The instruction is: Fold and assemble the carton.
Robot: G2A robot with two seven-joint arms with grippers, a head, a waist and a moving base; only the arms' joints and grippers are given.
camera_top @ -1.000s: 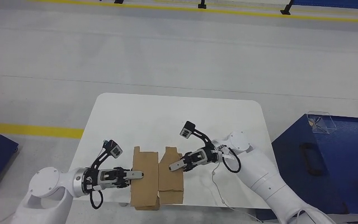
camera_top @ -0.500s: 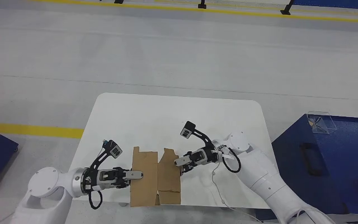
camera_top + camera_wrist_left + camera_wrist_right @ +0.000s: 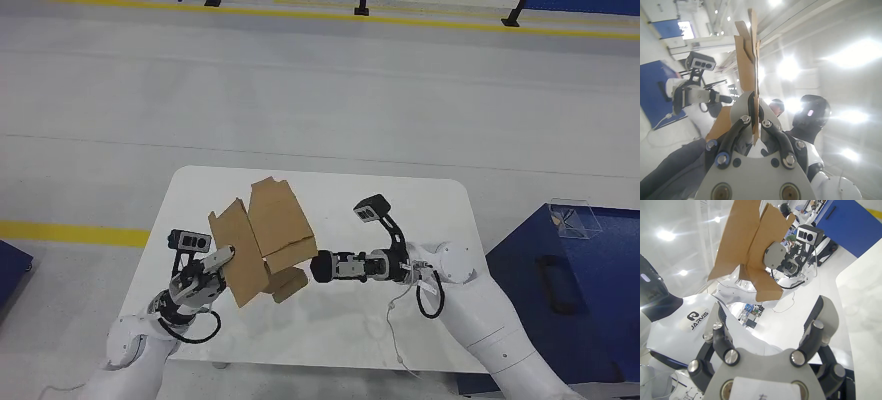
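The brown carton (image 3: 265, 235) is a flat, partly unfolded blank held up in the air over the left half of the white table (image 3: 400, 200), tilted with its flaps spread. My left gripper (image 3: 225, 258) is shut on its lower edge; in the left wrist view the cardboard (image 3: 747, 62) stands edge-on between the closed fingers (image 3: 740, 108). My right gripper (image 3: 318, 267) hangs just to the right of the carton, open and apart from it. In the right wrist view its fingers (image 3: 821, 308) stand wide with nothing between them, and the carton (image 3: 745, 241) is ahead.
A blue cabinet (image 3: 560, 290) stands off the table's right side with a clear plastic box (image 3: 572, 218) on it. A thin white cable (image 3: 395, 330) trails from the right arm across the table's front. The table's far half is bare.
The carton was held in the air over the table's front edge; my left gripper has swung it further up and back. The right gripper has come off the carton and moved up a little.
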